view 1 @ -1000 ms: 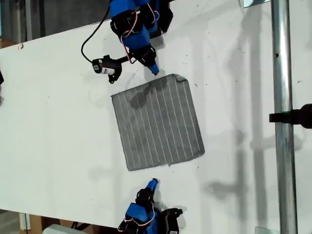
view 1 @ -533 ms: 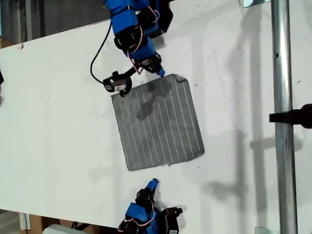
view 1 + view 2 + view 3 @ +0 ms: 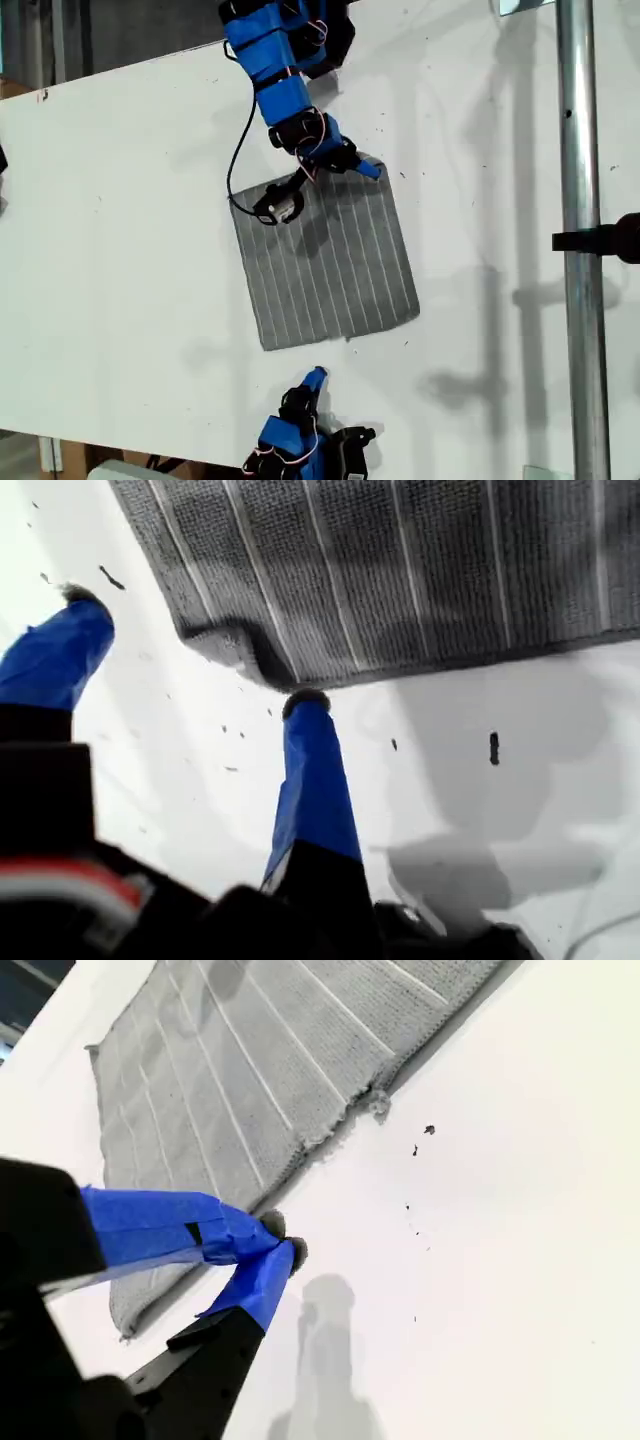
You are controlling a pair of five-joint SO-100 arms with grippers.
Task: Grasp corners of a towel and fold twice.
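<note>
Exterior view shows the towel lying flat and unfolded on the white table, so I judge the first fold has not begun and I am on the approach to a corner. My first gripper reaches in from the far edge of the table and sits over the towel's far corner, toward the exterior view's right. My second gripper waits near the near edge of the table, just short of the towel's near hem. A metal pole runs down the exterior view's right, well apart from the cloth; a black cable hangs beside the first arm over the towel's far edge and could snag. First wrist view has the blue fingers spread apart, one tip above and near the slightly lifted corner; next I need to straddle that hem and close on it. Second wrist view shows its fingertips together, holding nothing, beside the towel's edge; they must open first.
</note>
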